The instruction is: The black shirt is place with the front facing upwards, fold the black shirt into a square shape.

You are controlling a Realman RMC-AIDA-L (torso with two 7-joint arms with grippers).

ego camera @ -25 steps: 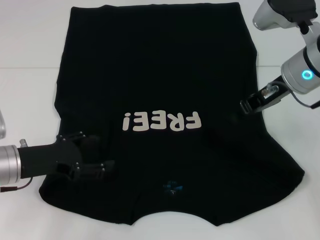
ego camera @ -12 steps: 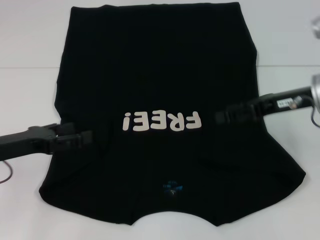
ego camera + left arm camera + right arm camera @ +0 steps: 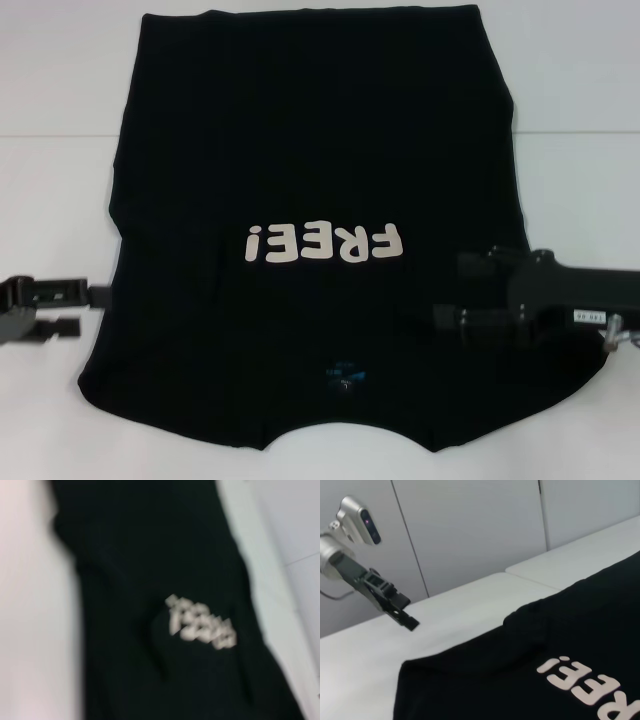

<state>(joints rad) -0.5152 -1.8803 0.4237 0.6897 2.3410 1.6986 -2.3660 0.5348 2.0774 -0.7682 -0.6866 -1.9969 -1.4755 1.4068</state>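
The black shirt [image 3: 310, 150] lies flat and front up on the white table, its white "FREE!" lettering [image 3: 325, 243] upside down to me and its blue neck label [image 3: 345, 375] near the front edge. My left gripper [image 3: 95, 308] hovers open just off the shirt's left edge by the sleeve, holding nothing. My right gripper [image 3: 450, 292] is open over the shirt's right shoulder area, nothing between its fingers. The left wrist view shows the shirt and the table on both sides of it, blurred. The right wrist view shows the shirt [image 3: 545, 645] and the left gripper [image 3: 405, 615] beyond its edge.
The white table [image 3: 60, 120] extends on both sides of the shirt, with a seam across it at mid depth. Pale wall panels [image 3: 470, 530] stand behind the table's left side in the right wrist view.
The left gripper has drawn back leftward off the shirt to its edge. The right gripper has come nearer to me and a little higher, over the right shoulder area. The shirt has not shifted.
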